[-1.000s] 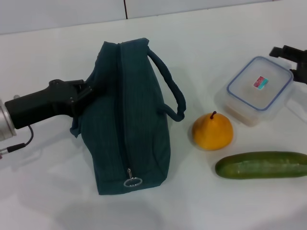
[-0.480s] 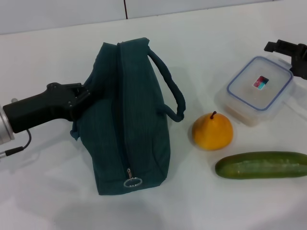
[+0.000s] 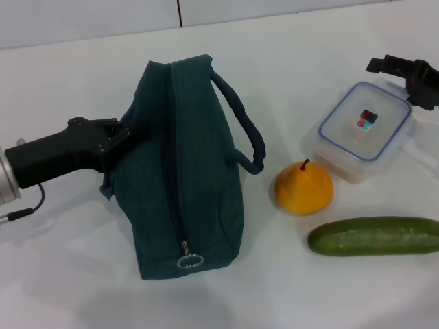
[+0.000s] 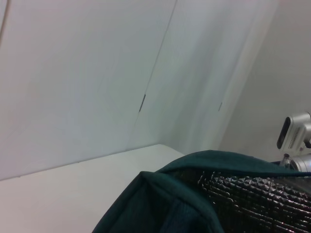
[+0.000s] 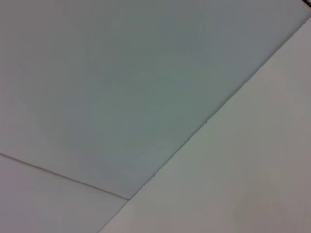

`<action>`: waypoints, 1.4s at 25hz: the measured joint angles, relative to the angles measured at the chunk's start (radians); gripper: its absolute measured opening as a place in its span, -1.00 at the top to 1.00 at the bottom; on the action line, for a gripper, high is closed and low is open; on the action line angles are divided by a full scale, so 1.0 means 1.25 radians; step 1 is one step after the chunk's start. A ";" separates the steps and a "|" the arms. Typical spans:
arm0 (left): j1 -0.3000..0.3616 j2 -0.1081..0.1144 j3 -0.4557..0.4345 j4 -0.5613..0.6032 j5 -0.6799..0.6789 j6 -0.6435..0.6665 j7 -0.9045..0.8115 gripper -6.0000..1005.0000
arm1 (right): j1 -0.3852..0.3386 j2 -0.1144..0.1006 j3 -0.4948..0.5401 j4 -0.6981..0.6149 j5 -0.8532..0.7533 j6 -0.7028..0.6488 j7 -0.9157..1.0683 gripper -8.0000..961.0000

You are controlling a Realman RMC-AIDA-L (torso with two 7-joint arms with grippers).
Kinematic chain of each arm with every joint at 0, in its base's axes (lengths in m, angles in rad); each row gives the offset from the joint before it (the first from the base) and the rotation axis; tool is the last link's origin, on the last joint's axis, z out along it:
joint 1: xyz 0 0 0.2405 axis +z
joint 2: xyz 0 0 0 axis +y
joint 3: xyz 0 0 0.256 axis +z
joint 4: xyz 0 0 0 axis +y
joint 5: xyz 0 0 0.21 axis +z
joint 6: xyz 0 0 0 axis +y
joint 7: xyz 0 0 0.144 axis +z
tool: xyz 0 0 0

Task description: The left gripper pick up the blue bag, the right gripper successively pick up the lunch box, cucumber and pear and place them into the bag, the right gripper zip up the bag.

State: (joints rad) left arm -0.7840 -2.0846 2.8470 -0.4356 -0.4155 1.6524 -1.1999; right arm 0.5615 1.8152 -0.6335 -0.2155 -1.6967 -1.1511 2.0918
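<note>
A large dark teal fabric bag (image 3: 182, 171) stands upright on the white counter (image 3: 68, 274), its open zipper running toward the near edge and ending in a metal ring pull (image 3: 190, 260). One padded loop handle (image 3: 243, 127) arches out on the side facing the food. The left claw (image 3: 123, 133), a black two-fingered claw on a thick black arm with a silver wrist, presses into the bag's left flank near its far end; its fingers are buried against the fabric, so whether they are clenched on it cannot be told. In the left wrist view the teal fabric (image 4: 160, 204) folds over a patch of dark quilted lining (image 4: 252, 199).

To the right of the bag, a round yellow-orange pear with a short dark stem (image 3: 304, 187) sits just beside the handle's loop. A long dark green cucumber (image 3: 374, 236) lies crosswise nearer the front edge, close to the pear. Behind the pear rests a small clear rectangular lunch box with a blue-rimmed lid (image 3: 363, 130). The right claw (image 3: 405, 75), black and two-fingered, hangs at the far right corner of the lunch box; its fingers are open. The right wrist view shows only bare counter and wall.
</note>
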 joint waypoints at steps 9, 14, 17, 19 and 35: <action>-0.003 0.000 0.000 0.000 0.000 0.000 0.000 0.89 | -0.012 0.003 0.000 -0.003 0.004 -0.018 -0.014 -0.69; -0.011 -0.001 0.000 0.000 -0.001 0.000 -0.003 0.89 | -0.025 0.015 0.004 -0.014 0.005 -0.018 -0.042 -0.46; -0.013 -0.001 0.000 0.000 -0.002 0.000 -0.004 0.89 | -0.036 0.029 0.005 -0.043 0.006 -0.020 -0.053 -0.24; -0.016 -0.001 0.000 0.000 -0.003 0.000 -0.004 0.89 | -0.039 0.035 0.006 -0.055 0.007 -0.024 -0.060 -0.04; -0.026 -0.001 0.000 0.000 -0.006 0.000 -0.007 0.88 | -0.046 0.055 0.009 -0.066 0.049 -0.071 -0.155 0.61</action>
State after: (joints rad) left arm -0.8162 -2.0861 2.8470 -0.4357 -0.4230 1.6524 -1.2087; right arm 0.5039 1.8841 -0.6218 -0.2979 -1.6355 -1.2394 1.8985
